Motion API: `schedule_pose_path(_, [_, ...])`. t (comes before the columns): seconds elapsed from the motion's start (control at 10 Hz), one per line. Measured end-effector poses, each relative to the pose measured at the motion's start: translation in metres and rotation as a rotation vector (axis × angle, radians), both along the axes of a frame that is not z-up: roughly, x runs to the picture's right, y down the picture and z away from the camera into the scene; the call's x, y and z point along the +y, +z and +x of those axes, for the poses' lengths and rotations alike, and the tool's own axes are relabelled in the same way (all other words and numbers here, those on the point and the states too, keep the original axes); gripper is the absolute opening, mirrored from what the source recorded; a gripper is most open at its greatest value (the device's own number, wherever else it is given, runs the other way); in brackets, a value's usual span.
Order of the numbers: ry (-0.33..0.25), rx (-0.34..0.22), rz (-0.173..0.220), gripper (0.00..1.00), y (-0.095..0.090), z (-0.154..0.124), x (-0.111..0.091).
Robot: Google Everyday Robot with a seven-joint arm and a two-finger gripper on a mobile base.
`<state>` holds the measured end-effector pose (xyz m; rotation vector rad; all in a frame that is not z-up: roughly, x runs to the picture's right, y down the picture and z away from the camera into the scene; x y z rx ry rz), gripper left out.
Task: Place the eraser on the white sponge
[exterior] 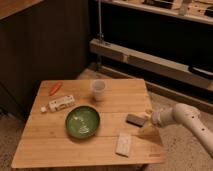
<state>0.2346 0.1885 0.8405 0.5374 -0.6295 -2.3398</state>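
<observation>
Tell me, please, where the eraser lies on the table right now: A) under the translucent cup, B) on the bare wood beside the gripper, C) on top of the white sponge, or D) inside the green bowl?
B: the eraser rests flat on the table just left of the gripper, apart from the white sponge nearer the front edge.

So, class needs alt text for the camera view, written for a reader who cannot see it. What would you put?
A robot arm reaches in from the right, its gripper low over a wooden table, right beside a dark eraser. A white sponge lies just in front of the eraser. Further left are a green bowl, a translucent cup, a white bottle and an orange item.
</observation>
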Motion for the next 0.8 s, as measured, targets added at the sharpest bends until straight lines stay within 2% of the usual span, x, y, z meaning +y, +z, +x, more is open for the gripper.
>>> schedule_pose_path(0.3, [-0.008, -0.008, -0.016, 0.77, 0.0068, -0.0015, 0.0007])
schedule_pose_path(0.5, [-0.022, -0.020, -0.020, 0.54, 0.0098, -0.0020, 0.0031])
schedule_pose_path(0.7, [-0.032, -0.026, -0.021, 0.37, 0.0097, -0.0033, 0.0035])
schedule_pose_path(0.8, [-0.041, -0.027, -0.026, 0.24, 0.0093, -0.0038, 0.0039])
